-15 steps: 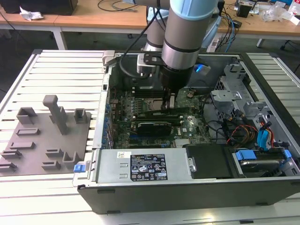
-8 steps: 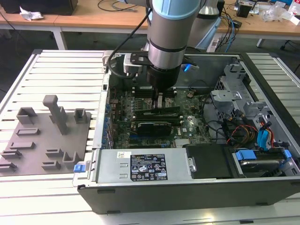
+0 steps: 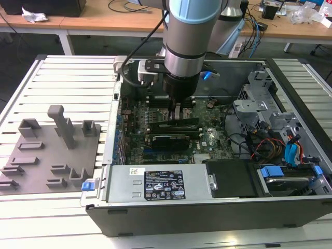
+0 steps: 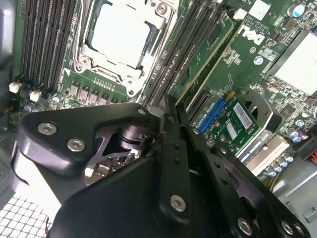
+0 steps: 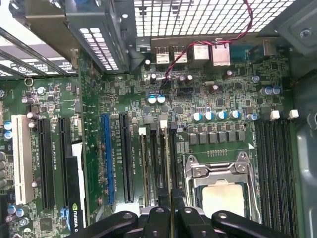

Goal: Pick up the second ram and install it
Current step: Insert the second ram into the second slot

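Observation:
My gripper point(image 3: 176, 113) reaches down into the open computer case, over the memory slots beside the metal socket point(image 5: 223, 193). In the first wrist view the fingers point(image 5: 171, 218) are shut on the second ram point(image 5: 168, 168). It shows edge-on as a thin strip running along a black slot between pale end clips. In the second wrist view the fingertips point(image 4: 159, 111) meet just above the slot rows next to the socket point(image 4: 121, 34). Another green stick point(image 4: 210, 52) stands in a neighbouring slot. The black finger links hide the held stick's lower part.
The motherboard point(image 3: 207, 137) lies in the case, with a dark expansion card point(image 3: 168, 141) close to the gripper. A drive cage and cables point(image 3: 270, 135) fill the exterior view's right. A grey fixture plate point(image 3: 52, 150) lies outside the case on the exterior view's left.

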`<action>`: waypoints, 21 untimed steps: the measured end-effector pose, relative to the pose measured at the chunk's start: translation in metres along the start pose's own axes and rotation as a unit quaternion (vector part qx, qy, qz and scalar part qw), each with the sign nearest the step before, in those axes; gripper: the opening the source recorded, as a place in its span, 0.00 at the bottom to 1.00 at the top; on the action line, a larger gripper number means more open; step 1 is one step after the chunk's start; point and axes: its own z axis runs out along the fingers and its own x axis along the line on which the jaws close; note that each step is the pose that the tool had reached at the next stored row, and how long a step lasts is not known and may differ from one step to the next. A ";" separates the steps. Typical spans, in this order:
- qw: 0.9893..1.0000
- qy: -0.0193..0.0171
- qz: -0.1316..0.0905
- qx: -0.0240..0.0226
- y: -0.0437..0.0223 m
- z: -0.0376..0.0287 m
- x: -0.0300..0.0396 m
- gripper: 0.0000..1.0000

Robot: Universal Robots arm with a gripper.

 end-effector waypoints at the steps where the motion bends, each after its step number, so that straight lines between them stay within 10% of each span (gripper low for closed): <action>1: 1.000 0.000 -0.002 0.000 -0.0001 0.0001 0.0003 0.13; 21: 1.000 0.000 -0.008 -0.001 -0.0022 0.0139 -0.0010 0.13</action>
